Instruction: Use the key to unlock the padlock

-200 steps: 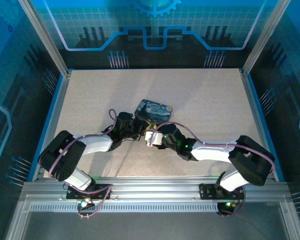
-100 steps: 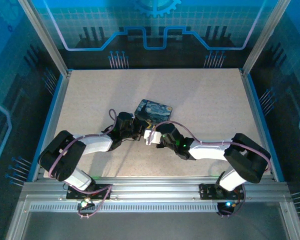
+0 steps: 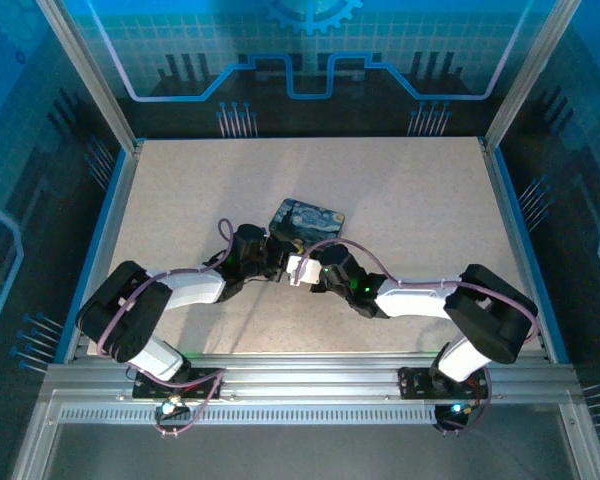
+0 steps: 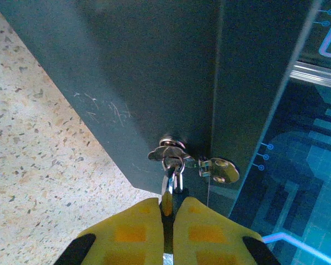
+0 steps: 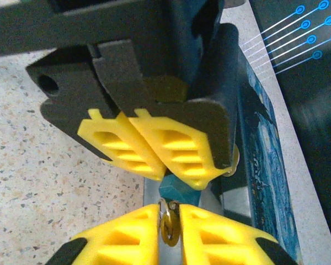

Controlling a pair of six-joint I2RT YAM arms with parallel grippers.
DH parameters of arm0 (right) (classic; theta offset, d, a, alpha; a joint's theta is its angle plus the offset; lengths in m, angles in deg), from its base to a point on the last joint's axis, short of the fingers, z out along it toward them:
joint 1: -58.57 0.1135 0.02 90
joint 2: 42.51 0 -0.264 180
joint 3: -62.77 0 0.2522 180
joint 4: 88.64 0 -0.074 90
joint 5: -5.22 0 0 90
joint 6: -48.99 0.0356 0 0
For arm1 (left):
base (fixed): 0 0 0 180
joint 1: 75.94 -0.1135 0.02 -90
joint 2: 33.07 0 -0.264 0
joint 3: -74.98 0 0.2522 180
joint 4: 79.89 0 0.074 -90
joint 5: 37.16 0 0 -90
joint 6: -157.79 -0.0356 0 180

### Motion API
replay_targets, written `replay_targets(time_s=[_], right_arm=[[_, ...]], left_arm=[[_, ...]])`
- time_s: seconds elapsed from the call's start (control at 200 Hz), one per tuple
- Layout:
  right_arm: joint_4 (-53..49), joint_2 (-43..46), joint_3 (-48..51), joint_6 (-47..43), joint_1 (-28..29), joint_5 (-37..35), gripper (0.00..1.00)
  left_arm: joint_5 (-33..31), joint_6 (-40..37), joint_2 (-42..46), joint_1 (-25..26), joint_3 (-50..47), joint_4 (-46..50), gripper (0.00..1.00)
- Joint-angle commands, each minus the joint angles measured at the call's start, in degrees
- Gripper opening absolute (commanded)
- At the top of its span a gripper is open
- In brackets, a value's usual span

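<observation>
Plainly, the bench (image 3: 410,200) lies bare from 9 o'clock round through 12 to 3, and its blue-rimmed edges are well apart from the work. At centre the left pincer (image 3: 280,262) and right pincer (image 3: 298,270) meet tip to tip. The painted tin (image 3: 310,220) sits just beside them at 1 o'clock and blocks that side.

From the left wrist, the left pincer is clenched on a thin metal strip (image 4: 166,200) seen edge-on, its long axis running 6 to 12 o'clock. At the strip's 12 o'clock end is the padlock's shackle, through the tin's latch, with a flat latch part at 3 o'clock, both against a dark wall (image 4: 154,72).

From the right wrist, the right pincer is clenched on a small brassy loop (image 5: 168,227). The fingers hide much of the metal.
</observation>
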Motion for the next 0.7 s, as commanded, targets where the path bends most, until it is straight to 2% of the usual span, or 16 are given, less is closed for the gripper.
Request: replay_targets(time_s=[0.0,0.265,0.695], right_arm=[[1.58,-1.3,-1.42,0.85,-0.46,-1.11,0.13],[1.94,-1.25,-1.18,1.64,-0.76,-2.09,0.0],[1.22,-0.69,-2.14,6.48,-0.86,-2.5,0.0]], left_arm=[[2.01,1.13,-0.17,0.48,1.13,-3.97,0.0],[2.02,1.12,-0.21,0.61,1.14,-3.95,0.0],[1.94,1.15,-0.33,0.78,1.57,-3.59,0.0]])
